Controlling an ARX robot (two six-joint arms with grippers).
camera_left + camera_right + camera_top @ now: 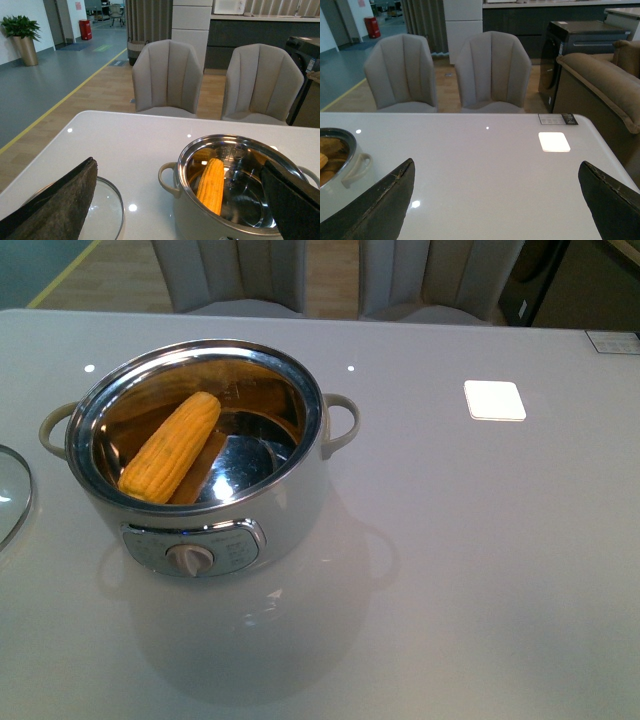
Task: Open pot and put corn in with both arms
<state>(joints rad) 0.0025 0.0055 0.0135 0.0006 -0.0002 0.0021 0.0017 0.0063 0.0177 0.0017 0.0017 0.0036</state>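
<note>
One corn [171, 448] lies slanted inside the pot [200, 470] (lid off); both grippers spread, empty, left gripper [180, 200] nearer.

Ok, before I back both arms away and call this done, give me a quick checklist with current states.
1. Lid off the pot: ok, the glass lid lies on the table beside it.
2. Corn cob inside: ok, it leans against the steel inner wall.
3. Left hand empty: ok, fingers apart, nothing between them.
4. Right hand empty: ok, open over bare table.
5. Arms clear of the pot: ok in the front view, neither shows there.
6. Pot upright and undisturbed: ok, it sits flat with the dial facing the robot.
</note>
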